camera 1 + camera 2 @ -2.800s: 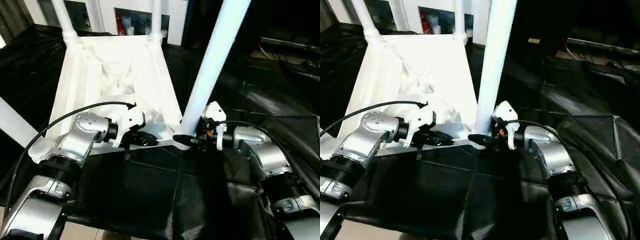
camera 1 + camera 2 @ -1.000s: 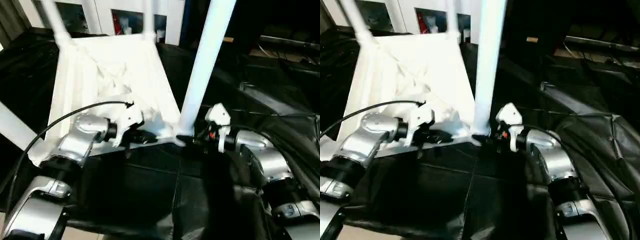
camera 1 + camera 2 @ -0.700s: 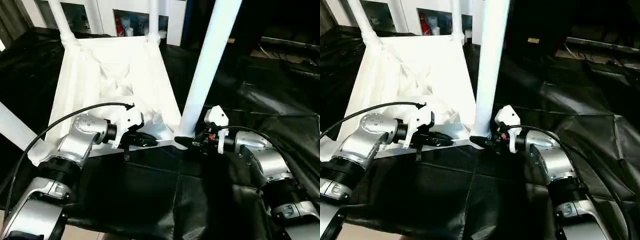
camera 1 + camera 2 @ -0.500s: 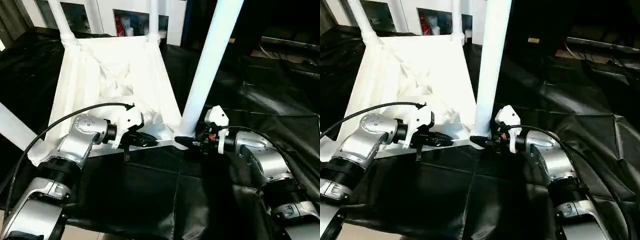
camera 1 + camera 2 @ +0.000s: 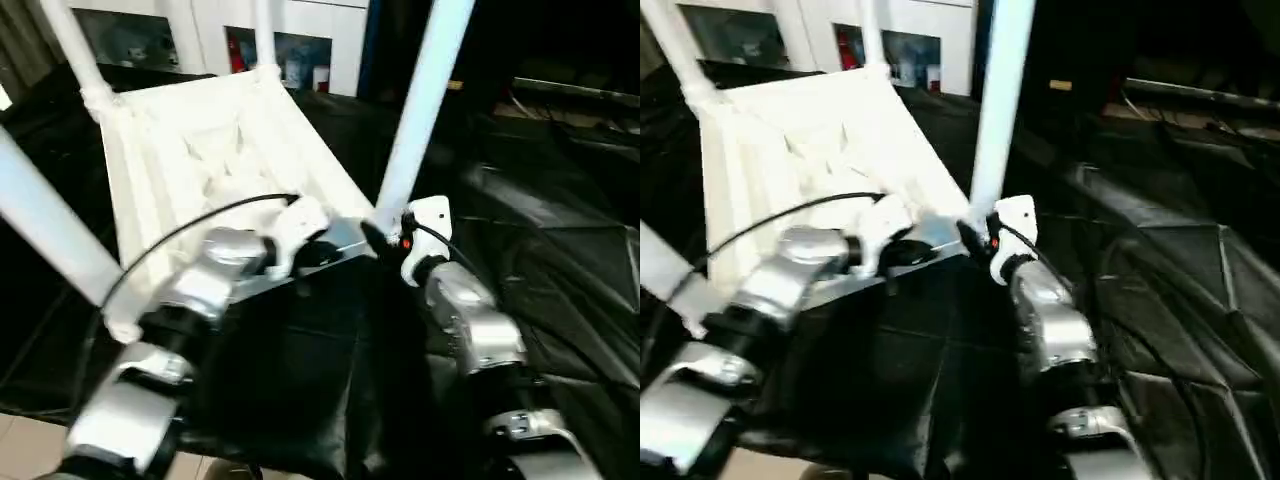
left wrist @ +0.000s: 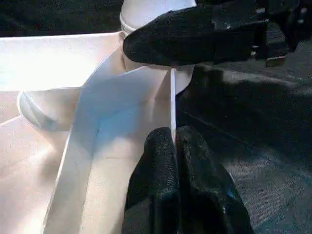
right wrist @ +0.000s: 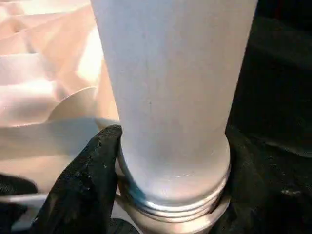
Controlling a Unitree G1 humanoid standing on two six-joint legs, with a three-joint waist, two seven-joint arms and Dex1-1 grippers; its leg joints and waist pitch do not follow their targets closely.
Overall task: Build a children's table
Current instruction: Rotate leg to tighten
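Wrist views show left claw (image 6: 174, 141) pinching tabletop rim (image 6: 172, 105), right claw (image 7: 170, 195) clasping leg (image 7: 170, 87).

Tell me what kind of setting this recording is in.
Probably a lab or workshop: a work table draped in black cloth, white cabinets behind it, and cluttered benches with cables at the far right.
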